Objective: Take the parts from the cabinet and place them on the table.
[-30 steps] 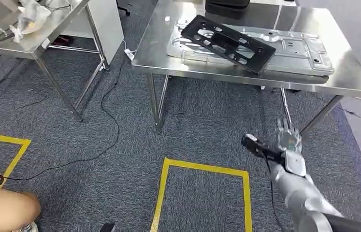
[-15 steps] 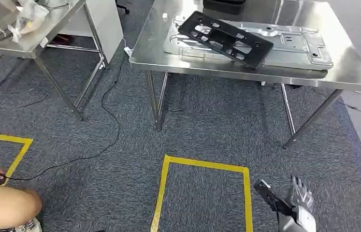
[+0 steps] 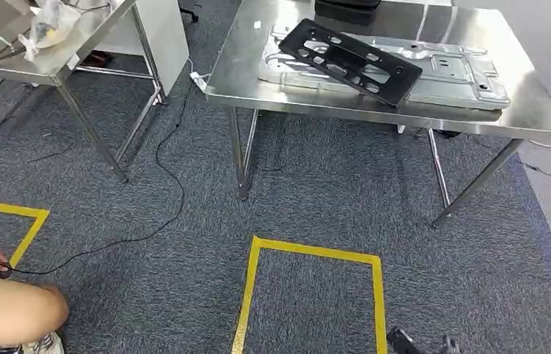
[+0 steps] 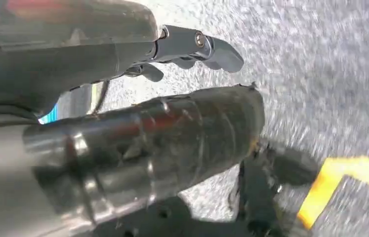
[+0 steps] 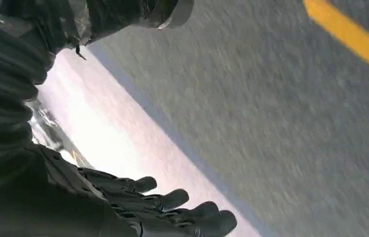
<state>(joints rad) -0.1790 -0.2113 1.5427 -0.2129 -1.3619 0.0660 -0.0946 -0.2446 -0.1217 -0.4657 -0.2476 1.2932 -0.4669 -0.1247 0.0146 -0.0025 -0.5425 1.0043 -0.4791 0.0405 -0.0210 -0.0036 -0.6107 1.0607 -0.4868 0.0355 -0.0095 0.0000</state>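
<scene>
Cable [image 3: 161, 177] trails over carpet beside the table [image 3: 538, 118] bearing a black part [image 3: 349, 61]; both hands hang empty, fingers apart.

Steel table [image 3: 272, 92]: flat silver stamped metal panel [image 3: 449, 70] lying on top; black perforated rectangular plastic plate [image 3: 349, 61] resting across it, slightly tilted.

The right hand [image 5: 138, 207] hangs low with its dark fingers [image 5: 182, 198] stretched out side by side, holding nothing; the left hand [image 4: 123, 64] also hangs empty, its fingers [image 4: 212, 47] loosely extended beyond the ribbed cover.
</scene>
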